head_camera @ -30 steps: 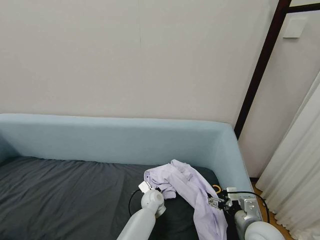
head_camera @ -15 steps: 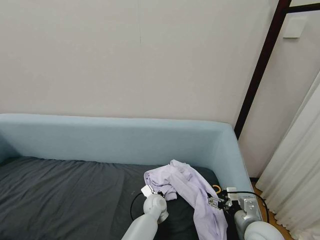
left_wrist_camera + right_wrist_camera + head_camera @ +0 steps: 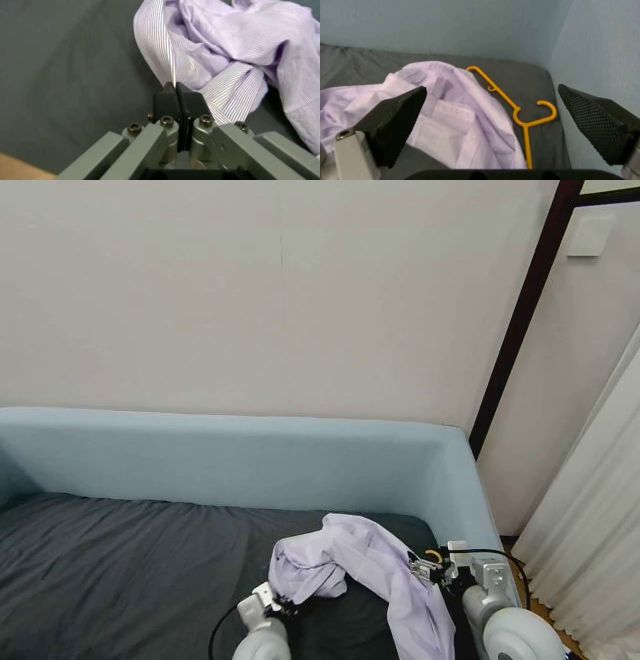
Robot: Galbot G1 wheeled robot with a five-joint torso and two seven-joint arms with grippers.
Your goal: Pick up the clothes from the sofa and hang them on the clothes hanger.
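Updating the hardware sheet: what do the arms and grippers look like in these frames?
The left arm and right arm are glossy light-grey rounded shells, each with a black cable looping at the wrist. The left gripper has flat black fingers on a grey metal mount with hex-socket screws. The right gripper has black wedge-shaped fingers with a dotted texture.
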